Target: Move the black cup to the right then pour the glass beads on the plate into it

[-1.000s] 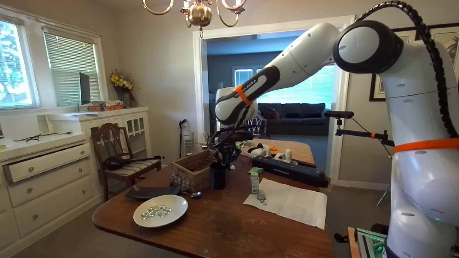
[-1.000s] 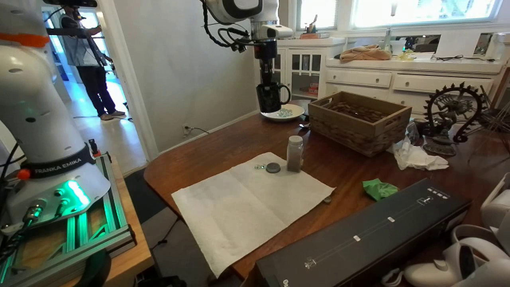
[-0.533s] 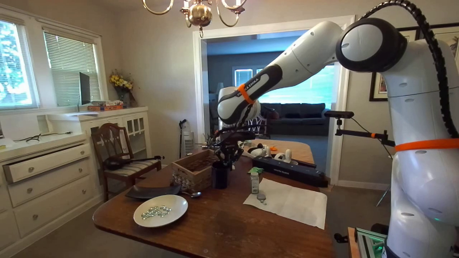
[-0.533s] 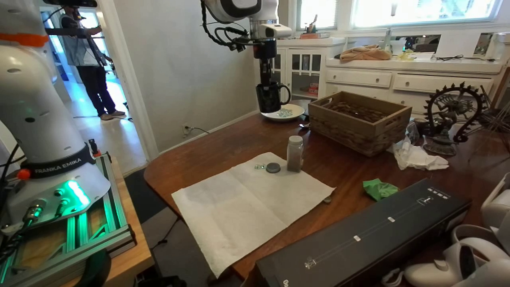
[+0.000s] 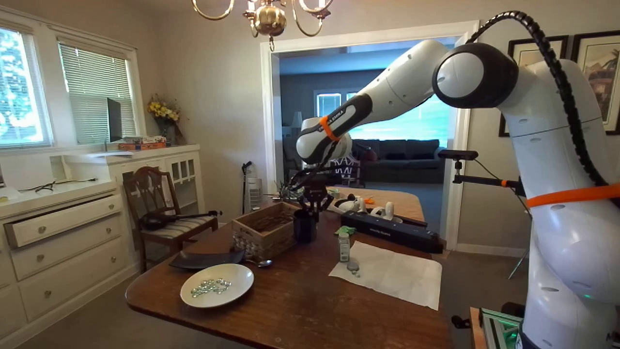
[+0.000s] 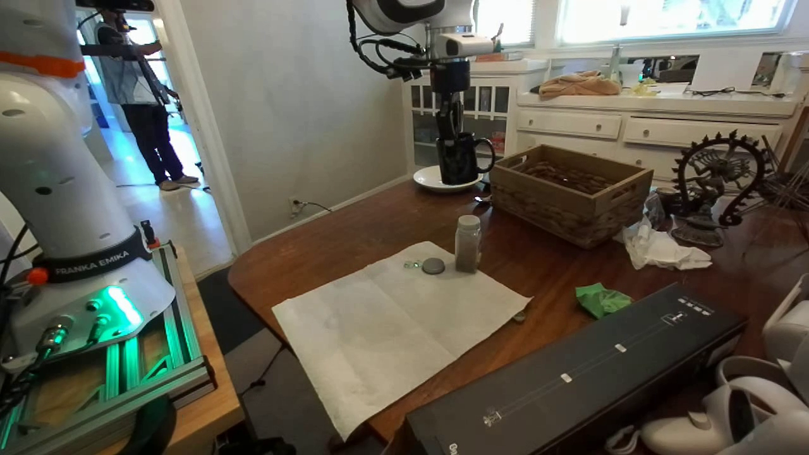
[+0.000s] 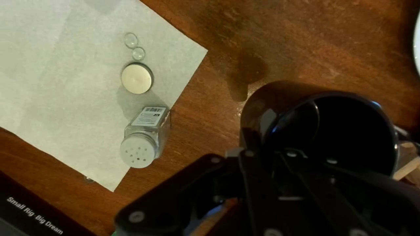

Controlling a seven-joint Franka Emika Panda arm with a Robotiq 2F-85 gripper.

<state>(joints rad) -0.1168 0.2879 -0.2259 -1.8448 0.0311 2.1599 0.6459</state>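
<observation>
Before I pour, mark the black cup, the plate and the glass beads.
Black cup (image 6: pixel 461 165), in an exterior view: outer side wall.
Plate (image 5: pixel 240 278), in an exterior view: bare inner surface.
Glass beads (image 5: pixel 211 287), in an exterior view: middle of the patch.

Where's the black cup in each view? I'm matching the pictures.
In an exterior view: black cup just below centre, right of the basket.
In an exterior view: black cup above and right of centre, hiding part of the plate.
In the wrist view: black cup right of centre, mouth showing.
Shared landmark: bottle at the edge of the white sheet.
</observation>
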